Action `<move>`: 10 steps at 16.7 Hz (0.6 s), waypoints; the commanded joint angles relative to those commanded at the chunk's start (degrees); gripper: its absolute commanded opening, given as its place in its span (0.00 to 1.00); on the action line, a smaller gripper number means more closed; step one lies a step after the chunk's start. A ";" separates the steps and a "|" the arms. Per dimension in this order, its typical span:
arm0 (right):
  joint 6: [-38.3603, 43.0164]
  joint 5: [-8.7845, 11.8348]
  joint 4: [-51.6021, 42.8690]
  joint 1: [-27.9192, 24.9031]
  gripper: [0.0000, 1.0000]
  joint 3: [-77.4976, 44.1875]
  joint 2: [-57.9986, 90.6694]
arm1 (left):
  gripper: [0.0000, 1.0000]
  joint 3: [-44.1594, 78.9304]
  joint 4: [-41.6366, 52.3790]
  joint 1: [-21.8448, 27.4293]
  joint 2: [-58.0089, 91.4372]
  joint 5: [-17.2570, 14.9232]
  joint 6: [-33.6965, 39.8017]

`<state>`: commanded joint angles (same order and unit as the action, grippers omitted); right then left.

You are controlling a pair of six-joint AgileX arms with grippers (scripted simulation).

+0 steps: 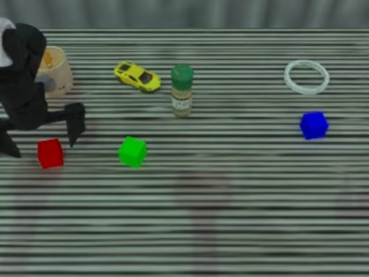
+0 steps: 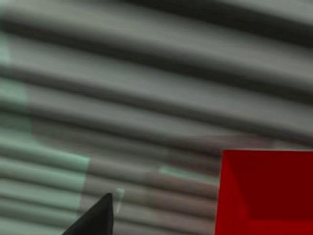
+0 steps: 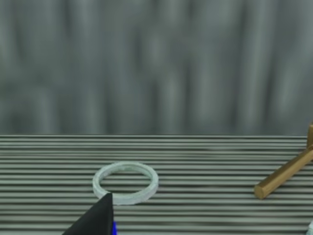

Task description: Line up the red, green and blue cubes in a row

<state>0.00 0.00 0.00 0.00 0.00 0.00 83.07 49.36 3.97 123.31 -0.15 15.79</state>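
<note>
Top view shows our left claw [image 1: 43, 141] at the counter's [image 1: 242, 219] left side, its two dark fingers spread wide apart and standing either side of the red cube [image 1: 50, 153], one finger [image 1: 75, 122] up and to the right of the cube, the other at the far left edge. The cube rests on the counter, gripped by nothing. The green cube [image 1: 132, 152] sits just to its right, in line with it. The blue cube [image 1: 313, 125] lies well apart on the right side, below a white ring [image 1: 306, 77]. A yellow toy car [image 1: 137, 76] and a green-capped spice jar [image 1: 181, 90] stand behind the green cube; a cream mug [image 1: 57, 72] sits beside our left arm. Our right claw shows only a fingertip [image 3: 98, 218] in its wrist view, so we cannot tell its state.
</note>
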 joint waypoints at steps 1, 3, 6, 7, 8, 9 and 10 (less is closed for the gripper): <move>0.00 0.00 0.00 0.00 1.00 0.00 0.00 | 1.00 -1.18 -2.29 0.02 1.04 -0.01 -0.01; 0.00 0.00 0.00 0.00 1.00 0.00 0.00 | 1.00 -2.83 -5.21 0.04 2.63 -0.02 0.01; 0.00 0.00 0.00 0.00 1.00 0.00 0.00 | 1.00 -3.18 -5.80 0.05 3.02 -0.03 0.01; 0.00 0.00 0.00 0.00 1.00 0.00 0.00 | 1.00 -3.18 -5.80 0.05 3.02 -0.03 0.01; 0.00 0.00 0.00 0.00 1.00 0.00 0.00 | 0.92 -3.18 -5.80 0.05 3.02 -0.03 0.01; 0.00 0.00 0.00 0.00 1.00 0.00 0.00 | 0.85 -3.18 -5.80 0.05 3.02 -0.03 0.01; 0.00 0.00 0.00 0.00 1.00 0.00 0.00 | 0.77 -3.18 -5.80 0.05 3.02 -0.03 0.01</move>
<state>0.00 0.00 0.00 0.00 0.00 0.00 79.89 43.56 4.02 126.33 -0.18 15.80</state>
